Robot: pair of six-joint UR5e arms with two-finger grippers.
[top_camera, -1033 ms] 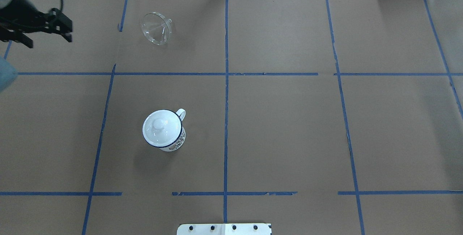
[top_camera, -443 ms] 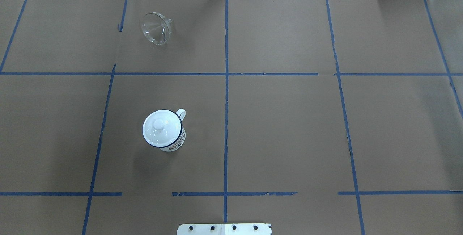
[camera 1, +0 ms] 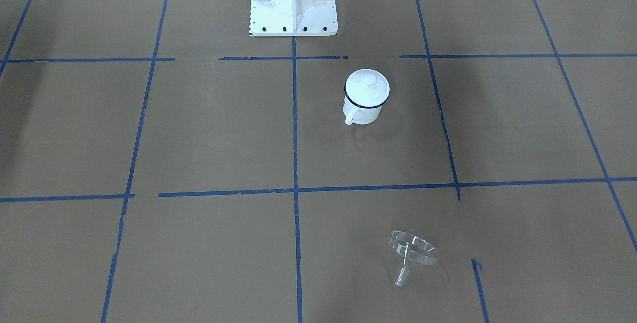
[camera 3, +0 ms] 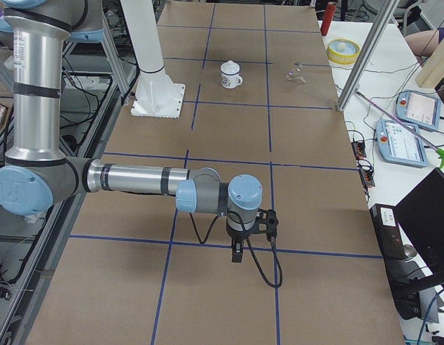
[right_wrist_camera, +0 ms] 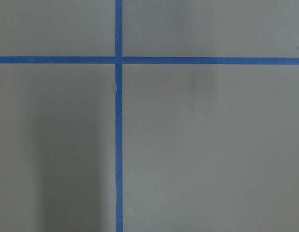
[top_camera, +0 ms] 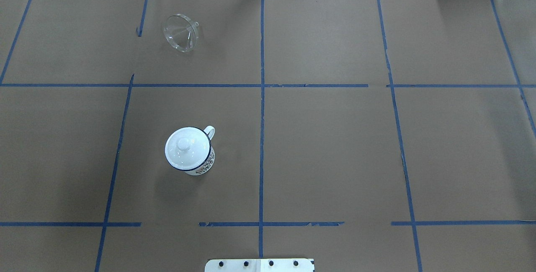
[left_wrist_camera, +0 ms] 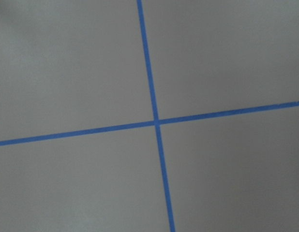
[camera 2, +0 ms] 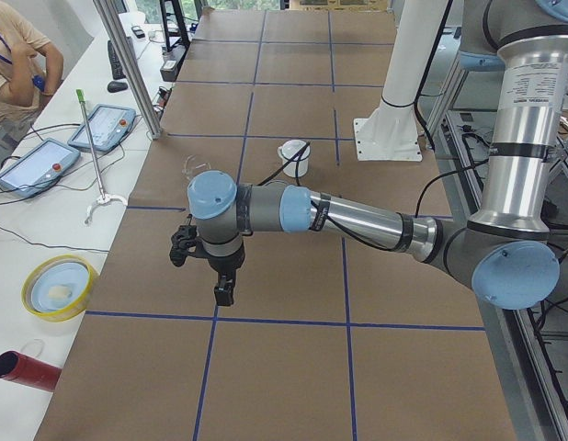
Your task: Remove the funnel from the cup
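Note:
The clear funnel [top_camera: 181, 33] lies on its side on the brown paper at the far left, well apart from the cup; it also shows in the front view [camera 1: 410, 253]. The white cup [top_camera: 204, 164] with a dark blue rim stands upright nearer the robot base, a white domed lid [top_camera: 183, 143] on top of it. My left gripper [camera 2: 201, 271] shows only in the exterior left view, high over the table's left end. My right gripper [camera 3: 254, 236] shows only in the exterior right view, over the right end. I cannot tell whether either is open or shut.
The white robot base plate [top_camera: 259, 265] sits at the near edge. A yellow bowl [camera 2: 59, 287], a red cylinder [camera 2: 27, 370], control pendants [camera 2: 102, 126] and a metal post [camera 2: 128, 69] stand beyond the table's far side. Blue tape lines cross the paper.
My left gripper was at the overhead view's left edge one second ago and has since left that view. The funnel and the cup have not moved.

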